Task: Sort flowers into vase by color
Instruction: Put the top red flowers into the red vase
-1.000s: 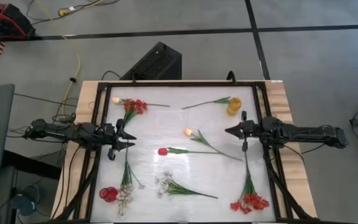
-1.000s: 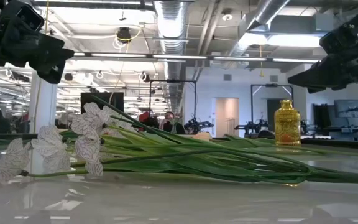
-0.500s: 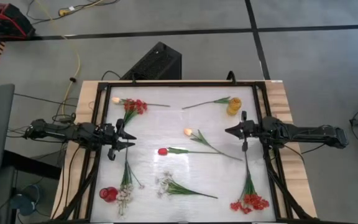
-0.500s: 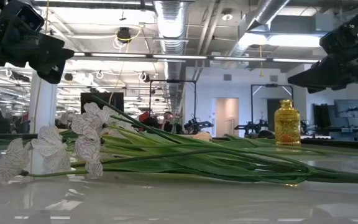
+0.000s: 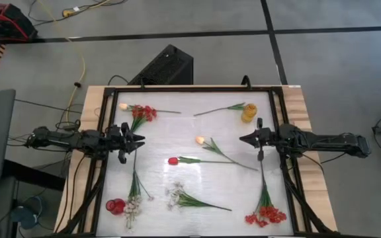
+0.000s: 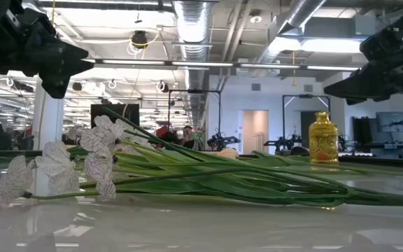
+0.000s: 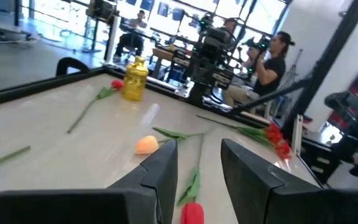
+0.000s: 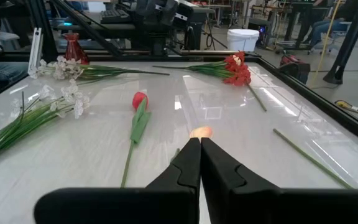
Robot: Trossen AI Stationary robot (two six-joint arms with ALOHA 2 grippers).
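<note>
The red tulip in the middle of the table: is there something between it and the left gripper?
Nothing visible. The left gripper, fingers open, hovers at the table's left side, and only bare tabletop separates it from the red tulip.

Flowers (image 5: 207, 160) are lying scattered across the table (image 5: 177, 132); vases (image 5: 249, 113) are sitting at opposite corners.

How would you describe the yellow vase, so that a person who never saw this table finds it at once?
Look at the white table, at its far corner on the right arm's side. There stands the yellow vase, upright, with one flower stem lying beside it. The only other vase is red, at the opposite near corner.
</note>
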